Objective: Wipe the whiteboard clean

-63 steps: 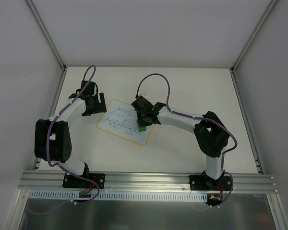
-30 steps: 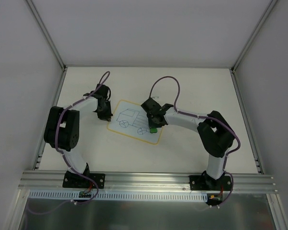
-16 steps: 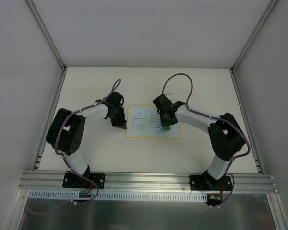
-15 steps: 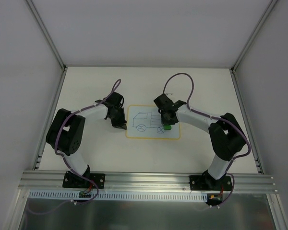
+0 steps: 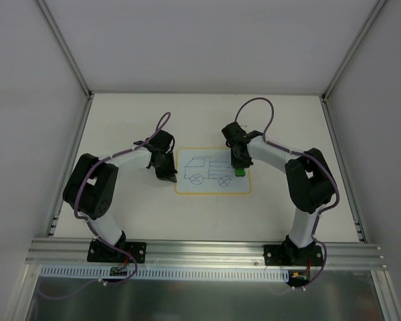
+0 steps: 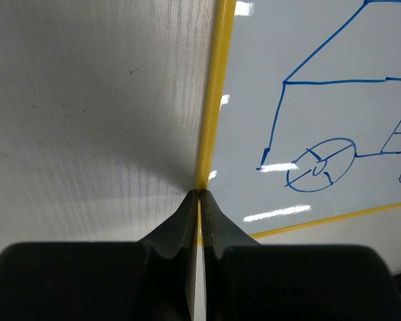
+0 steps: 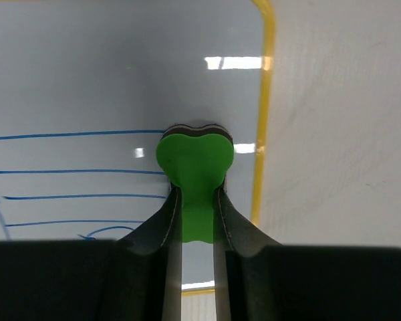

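The whiteboard (image 5: 211, 186), white with a yellow border and a blue truck drawing, lies flat mid-table. My left gripper (image 5: 168, 176) is shut, its tips (image 6: 199, 192) resting on the board's left yellow border (image 6: 214, 100); nothing shows between the fingers. My right gripper (image 5: 239, 168) is shut on a small green eraser (image 7: 194, 157), pressed down on the board (image 7: 87, 73) close to its right border, beside the blue lines at the truck's rear. The eraser shows as a green spot (image 5: 239, 172) in the top view.
White enclosure walls and metal posts (image 5: 67, 47) surround the table. An aluminium rail (image 5: 200, 251) carries both arm bases at the near edge. Bare tabletop (image 5: 287, 127) lies on all sides of the board.
The board has swung from tilted to square and slid right. The left gripper followed at its left edge. The right gripper carried the eraser to the board's right side.
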Robot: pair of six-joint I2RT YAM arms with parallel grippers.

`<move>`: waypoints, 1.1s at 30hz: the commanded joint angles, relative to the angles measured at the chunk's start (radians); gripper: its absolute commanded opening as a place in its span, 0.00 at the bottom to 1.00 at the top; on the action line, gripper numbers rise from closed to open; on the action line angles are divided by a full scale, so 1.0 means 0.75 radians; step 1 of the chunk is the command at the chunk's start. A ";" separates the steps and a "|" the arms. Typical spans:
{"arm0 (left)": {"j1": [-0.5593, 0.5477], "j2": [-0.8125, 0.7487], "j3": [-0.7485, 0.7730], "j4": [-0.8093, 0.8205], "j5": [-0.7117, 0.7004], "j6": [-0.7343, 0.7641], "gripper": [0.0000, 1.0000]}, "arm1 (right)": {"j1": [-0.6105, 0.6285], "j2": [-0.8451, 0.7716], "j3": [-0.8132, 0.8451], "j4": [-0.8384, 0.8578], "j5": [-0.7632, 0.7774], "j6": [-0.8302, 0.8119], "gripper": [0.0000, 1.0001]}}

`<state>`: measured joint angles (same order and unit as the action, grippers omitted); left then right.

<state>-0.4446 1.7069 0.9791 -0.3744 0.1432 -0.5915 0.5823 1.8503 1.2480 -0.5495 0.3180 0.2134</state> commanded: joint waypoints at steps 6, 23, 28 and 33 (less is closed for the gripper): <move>-0.041 0.019 -0.058 -0.088 -0.076 -0.019 0.00 | 0.205 0.284 0.285 -0.047 -0.231 0.069 0.00; -0.045 -0.038 -0.115 -0.045 -0.109 -0.058 0.00 | -0.179 0.057 -0.011 -0.088 -0.109 0.076 0.00; -0.045 -0.053 -0.119 -0.037 -0.105 -0.064 0.00 | -0.181 0.026 -0.052 -0.055 -0.221 0.051 0.00; -0.045 -0.059 -0.109 -0.028 -0.097 -0.074 0.00 | 0.047 0.120 0.025 -0.034 -0.336 0.094 0.00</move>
<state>-0.4717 1.6615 0.9268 -0.3267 0.1051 -0.6434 0.4973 1.8599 1.2594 -0.5148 0.1642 0.2718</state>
